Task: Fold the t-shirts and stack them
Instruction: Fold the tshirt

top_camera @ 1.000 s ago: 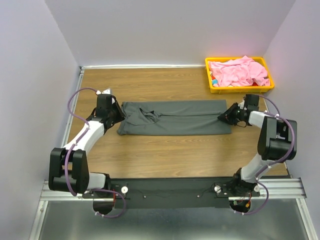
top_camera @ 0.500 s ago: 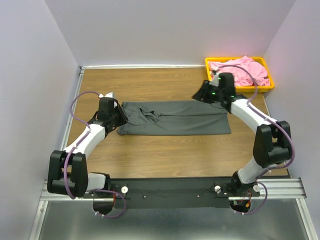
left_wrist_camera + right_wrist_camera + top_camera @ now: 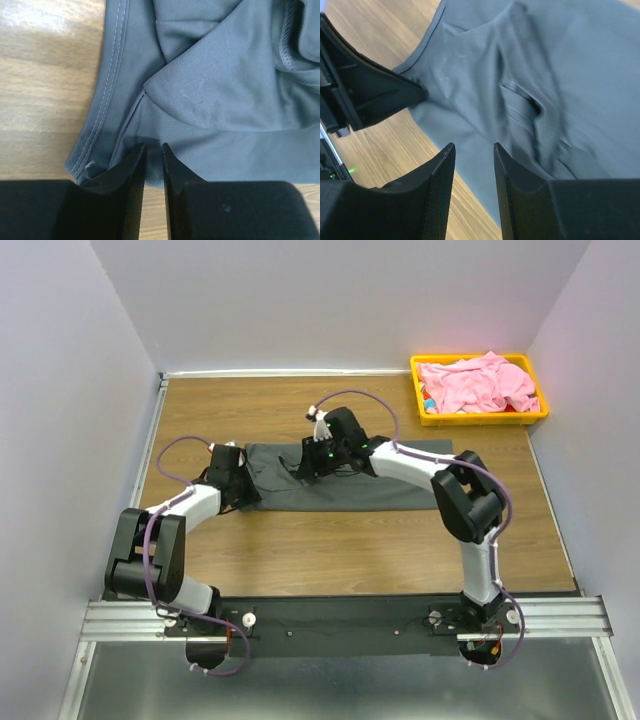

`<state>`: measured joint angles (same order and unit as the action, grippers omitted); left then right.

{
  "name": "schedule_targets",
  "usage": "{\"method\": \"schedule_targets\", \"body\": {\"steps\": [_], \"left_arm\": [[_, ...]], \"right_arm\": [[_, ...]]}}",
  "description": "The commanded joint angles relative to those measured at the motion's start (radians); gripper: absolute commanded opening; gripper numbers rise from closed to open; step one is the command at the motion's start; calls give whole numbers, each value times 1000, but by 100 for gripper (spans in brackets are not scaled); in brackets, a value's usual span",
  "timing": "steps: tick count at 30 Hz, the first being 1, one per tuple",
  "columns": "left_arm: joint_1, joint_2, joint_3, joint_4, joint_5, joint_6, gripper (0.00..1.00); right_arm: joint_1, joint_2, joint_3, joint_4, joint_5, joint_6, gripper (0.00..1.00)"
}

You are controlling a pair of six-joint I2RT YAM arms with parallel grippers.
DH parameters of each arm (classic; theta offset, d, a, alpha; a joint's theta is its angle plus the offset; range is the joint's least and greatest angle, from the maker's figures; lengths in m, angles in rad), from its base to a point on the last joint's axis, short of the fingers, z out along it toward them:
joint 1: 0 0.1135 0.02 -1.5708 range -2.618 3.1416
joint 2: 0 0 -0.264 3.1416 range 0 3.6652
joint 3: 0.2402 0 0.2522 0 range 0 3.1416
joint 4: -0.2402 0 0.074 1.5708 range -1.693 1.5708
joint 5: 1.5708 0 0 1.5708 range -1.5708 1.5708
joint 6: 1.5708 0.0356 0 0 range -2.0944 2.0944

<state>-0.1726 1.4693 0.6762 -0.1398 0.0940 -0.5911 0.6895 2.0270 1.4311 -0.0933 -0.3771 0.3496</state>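
Observation:
The dark charcoal t-shirt (image 3: 390,485) lies folded into a long strip across the middle of the table. My left gripper (image 3: 243,488) is at its near-left corner. In the left wrist view the jaws (image 3: 153,145) are almost closed, with the shirt's (image 3: 215,90) edge between the tips. My right gripper (image 3: 308,455) is open and empty above the shirt's left part, near the collar. In the right wrist view it (image 3: 474,145) hangs over the cloth (image 3: 580,60), with the left gripper (image 3: 370,95) at the left. The pink t-shirt (image 3: 475,383) lies crumpled in the tray.
The yellow tray (image 3: 480,420) stands at the back right corner. Walls close in the table on the left, back and right. Bare wood shows in front of and behind the shirt.
My right arm has swung from the shirt's right end, past the tray, across to its left part. My left gripper has shifted slightly right and nearer, to the shirt's corner.

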Motion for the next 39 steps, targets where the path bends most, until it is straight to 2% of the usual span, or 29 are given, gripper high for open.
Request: {"method": "schedule_targets", "body": {"steps": [1, 5, 15, 21, 26, 33, 39], "left_arm": [[-1, 17, -50, 3, -28, -29, 27], [-1, 10, -84, 3, -20, -44, 26], [-1, -53, -121, -24, -46, -52, 27], [-1, -75, -129, -34, -53, -56, 27], [-1, -76, -129, -35, -54, -56, 27], [1, -109, -121, -40, -76, -61, 27], [34, -115, -93, -43, -115, -55, 27]], "right_arm": [[28, 78, 75, 41, -19, 23, 43], [31, 133, 101, 66, 10, 54, 43], [9, 205, 131, 69, 191, 64, 42], [-70, 191, 124, 84, 267, 124, 42], [-139, 187, 126, 84, 271, 173, 42], [-171, 53, 23, 84, 228, 154, 42], [-317, -181, -263, 83, 227, 203, 42]]}}
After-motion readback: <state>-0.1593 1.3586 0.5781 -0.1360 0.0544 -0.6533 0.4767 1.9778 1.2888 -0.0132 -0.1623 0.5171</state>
